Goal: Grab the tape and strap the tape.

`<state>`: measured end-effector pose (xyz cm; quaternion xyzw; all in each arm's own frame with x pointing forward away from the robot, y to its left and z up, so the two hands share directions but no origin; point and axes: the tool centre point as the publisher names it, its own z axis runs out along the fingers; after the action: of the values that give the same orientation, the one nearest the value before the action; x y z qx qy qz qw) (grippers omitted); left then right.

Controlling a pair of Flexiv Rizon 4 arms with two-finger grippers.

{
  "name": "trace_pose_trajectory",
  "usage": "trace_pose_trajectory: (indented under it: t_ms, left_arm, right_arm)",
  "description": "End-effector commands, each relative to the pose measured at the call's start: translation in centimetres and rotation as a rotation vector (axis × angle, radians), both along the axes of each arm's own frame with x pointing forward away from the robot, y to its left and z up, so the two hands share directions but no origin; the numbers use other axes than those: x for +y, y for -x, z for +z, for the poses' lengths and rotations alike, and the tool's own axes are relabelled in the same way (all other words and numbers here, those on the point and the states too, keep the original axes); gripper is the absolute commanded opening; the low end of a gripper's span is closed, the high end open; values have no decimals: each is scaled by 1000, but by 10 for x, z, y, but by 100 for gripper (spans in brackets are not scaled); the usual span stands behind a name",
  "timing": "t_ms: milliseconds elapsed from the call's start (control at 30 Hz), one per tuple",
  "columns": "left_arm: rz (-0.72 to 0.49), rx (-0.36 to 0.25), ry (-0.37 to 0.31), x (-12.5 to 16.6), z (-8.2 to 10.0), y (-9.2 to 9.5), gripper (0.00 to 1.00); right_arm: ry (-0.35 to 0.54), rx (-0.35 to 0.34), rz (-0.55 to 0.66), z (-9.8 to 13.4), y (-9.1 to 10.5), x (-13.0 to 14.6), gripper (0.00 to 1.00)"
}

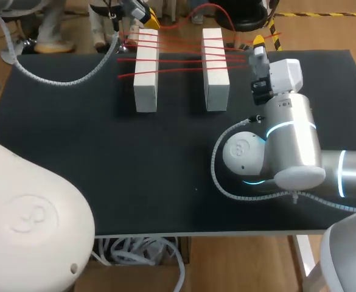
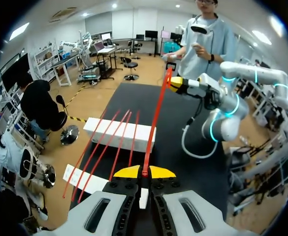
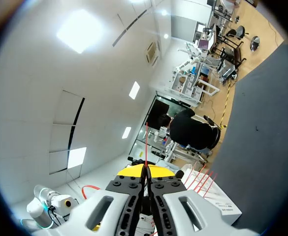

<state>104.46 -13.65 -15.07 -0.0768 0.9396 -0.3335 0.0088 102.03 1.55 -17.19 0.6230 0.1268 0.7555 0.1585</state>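
Our left gripper [image 2: 144, 173] has its yellow tips pressed together, pinching the red tape [image 2: 156, 118]. From these tips the tape runs in an arch through the air to our right gripper [image 3: 144, 171]. Its tips are pressed together too, and the tape comes out from between them.

More tape lies in lines below the left tips, across a white block [image 1: 146, 79] and a second block [image 1: 215, 70]. The blocks stand between the two grippers. Both grippers hang by the far edge of the table [image 1: 135, 176]. A wide stretch of table lies on the near side of the blocks, and our right arm leans over part of it.

From above, the left gripper is partly cut off. We cannot see how the tape goes behind the blocks.
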Motion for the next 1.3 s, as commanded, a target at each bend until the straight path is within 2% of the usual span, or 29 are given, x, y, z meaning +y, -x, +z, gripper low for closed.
trace_pose_trajectory:
  t_ms: [33, 300, 500, 767, 900, 1033, 1300]
  left_arm:
    - [-5, -4, -45, 1, 8, 10, 0]
    - [-35, 31, -65, -1, 13, 15, 0]
    - [-34, 62, -116, 1, 21, 17, 0]
    - [-32, 39, -154, 1, 36, 17, 0]
    - [-37, 26, -150, -1, 38, 16, 0]
    - [-52, 22, -113, -3, 37, 15, 0]
    - [-52, 22, -113, -3, 37, 15, 0]
  right_arm:
    - [1, 5, 2, 2, 0, -1, 0]
    - [1, 5, 2, 2, 0, -1, 0]
    - [1, 5, 2, 2, 0, -1, 0]
    - [1, 5, 2, 2, 0, -1, 0]
    - [1, 5, 2, 2, 0, -1, 0]
    - [1, 5, 2, 2, 0, -1, 0]
    - [1, 5, 2, 2, 0, -1, 0]
